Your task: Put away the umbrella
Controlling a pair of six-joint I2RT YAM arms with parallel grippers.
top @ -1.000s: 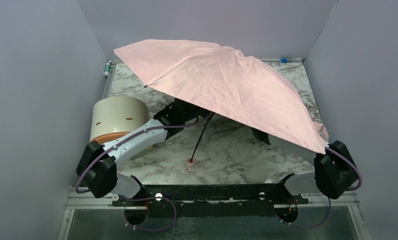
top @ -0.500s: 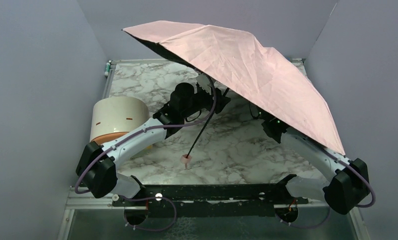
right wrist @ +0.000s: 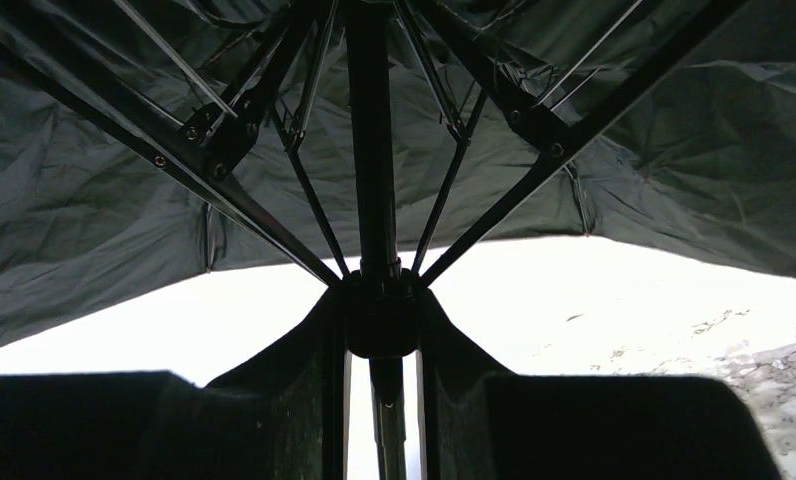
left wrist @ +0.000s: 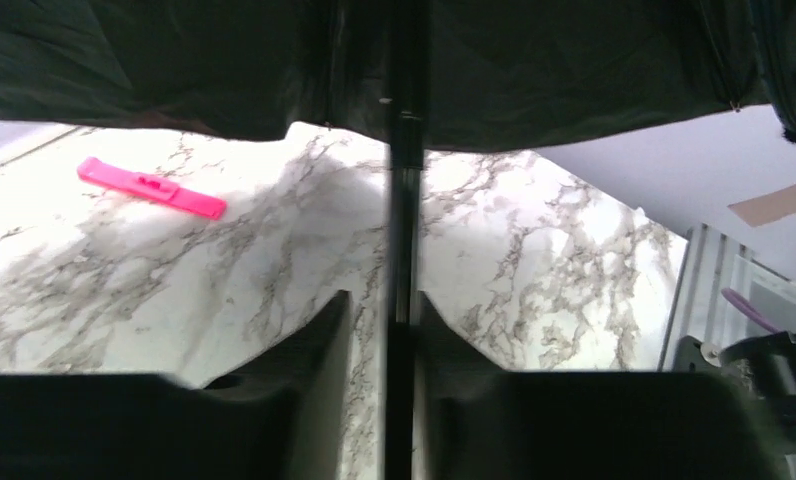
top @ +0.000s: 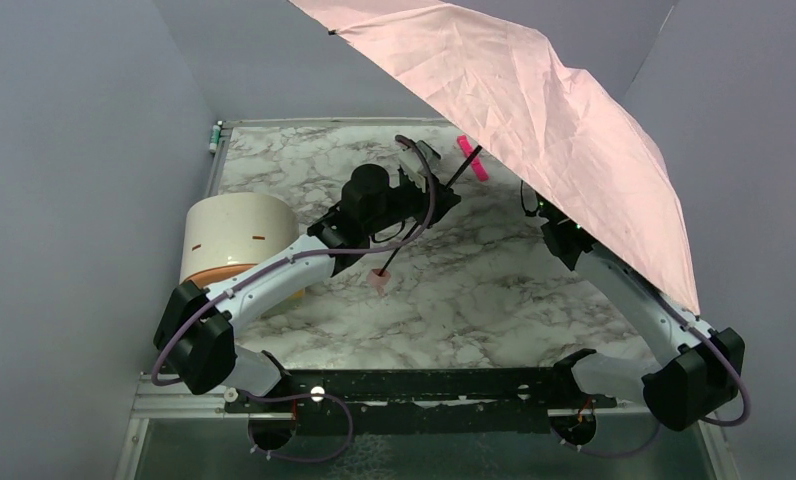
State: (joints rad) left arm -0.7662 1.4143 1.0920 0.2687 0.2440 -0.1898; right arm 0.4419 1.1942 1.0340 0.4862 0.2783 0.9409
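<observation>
The umbrella [top: 534, 110] is open, its pale pink canopy tilted high at the back right. Its black lining [right wrist: 124, 200] and ribs fill the right wrist view. The thin black shaft [top: 392, 258] slants down to the small pink handle [top: 379, 281] over the marble table. My left gripper [top: 429, 200] surrounds the shaft [left wrist: 404, 250]; its jaws stand narrowly apart [left wrist: 384, 300], with table showing between the left finger and the shaft. My right gripper [top: 539, 205], half hidden under the canopy, is shut [right wrist: 380, 300] on the black runner [right wrist: 382, 320] where the ribs meet.
A bright pink flat strip [top: 471, 157] lies on the table behind the left gripper; it also shows in the left wrist view [left wrist: 152, 188]. A cream cylinder with an orange end [top: 236, 240] stands at the left. Grey walls [top: 84, 200] enclose the table on three sides.
The canopy has swung up and back to the right, uncovering the pink strip. The handle has moved up the table toward the left gripper. The right arm has lifted and moved to the right under the canopy.
</observation>
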